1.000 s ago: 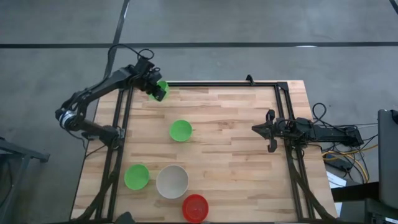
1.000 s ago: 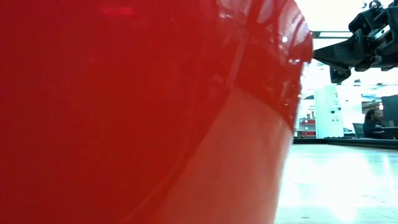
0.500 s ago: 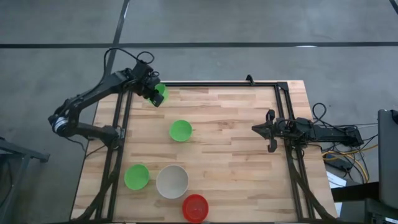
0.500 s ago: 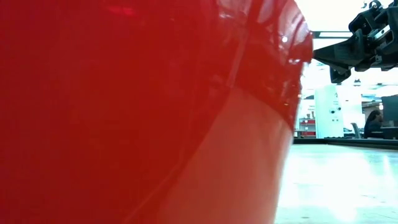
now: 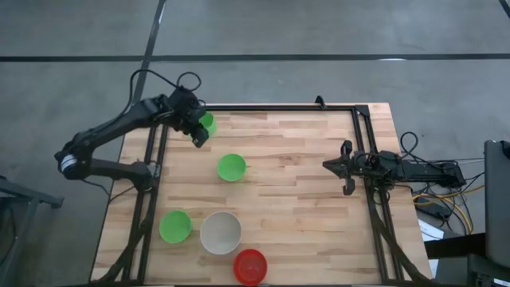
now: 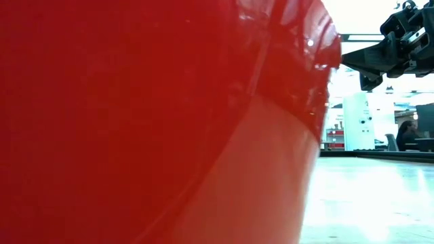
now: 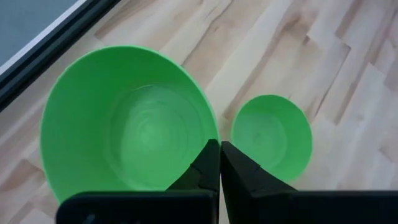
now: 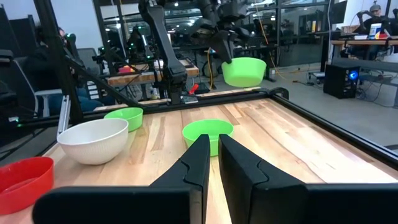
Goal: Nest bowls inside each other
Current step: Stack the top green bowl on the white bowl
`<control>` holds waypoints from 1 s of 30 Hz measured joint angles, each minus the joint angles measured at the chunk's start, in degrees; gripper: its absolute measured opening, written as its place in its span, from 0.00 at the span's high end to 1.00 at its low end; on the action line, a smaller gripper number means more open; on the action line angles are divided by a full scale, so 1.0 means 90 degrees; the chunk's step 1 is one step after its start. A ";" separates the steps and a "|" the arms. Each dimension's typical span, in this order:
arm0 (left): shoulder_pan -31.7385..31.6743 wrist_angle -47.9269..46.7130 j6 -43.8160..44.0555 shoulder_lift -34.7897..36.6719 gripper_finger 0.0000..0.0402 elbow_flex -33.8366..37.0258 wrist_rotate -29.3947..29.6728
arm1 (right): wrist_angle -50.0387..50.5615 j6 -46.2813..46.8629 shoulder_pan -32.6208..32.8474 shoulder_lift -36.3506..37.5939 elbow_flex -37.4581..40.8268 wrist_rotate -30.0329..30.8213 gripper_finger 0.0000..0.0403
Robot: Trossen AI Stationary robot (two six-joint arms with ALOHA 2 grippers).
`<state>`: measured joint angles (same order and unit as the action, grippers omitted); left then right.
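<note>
The middle and right half of the counter (image 5: 311, 175) are left bare, so wide passage is offered there. The near-left corner is crowded by a green bowl (image 5: 175, 226), the white bowl (image 5: 221, 232) and the red bowl (image 5: 250, 265), set close together. Another green bowl (image 5: 232, 167) is stood alone left of centre. Above the far-left corner a third green bowl (image 5: 207, 123) is held raised by the left gripper (image 5: 197, 134). The right edge is occupied by the right gripper (image 5: 344, 167).

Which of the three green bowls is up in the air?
The green bowl at the table's far left corner, gripped at its rim by the left tool. The other two green bowls rest on the table.
</note>
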<state>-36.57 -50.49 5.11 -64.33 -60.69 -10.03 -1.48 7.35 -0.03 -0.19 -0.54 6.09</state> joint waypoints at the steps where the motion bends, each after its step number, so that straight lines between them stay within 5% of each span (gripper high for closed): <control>1: 0.0068 -0.0018 0.0034 0.0038 0.99 0.0000 0.0023 | -0.0002 -0.0001 0.0000 0.0000 0.0000 0.0000 0.92; 30: 0.2520 -0.0271 0.0701 0.0866 0.99 0.0448 0.0807 | -0.0002 0.0001 0.0002 0.0000 0.0000 0.0002 0.92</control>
<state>-13.89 -52.94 11.42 -56.53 -56.65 -2.77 -1.50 7.35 -0.02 -0.19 -0.54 6.11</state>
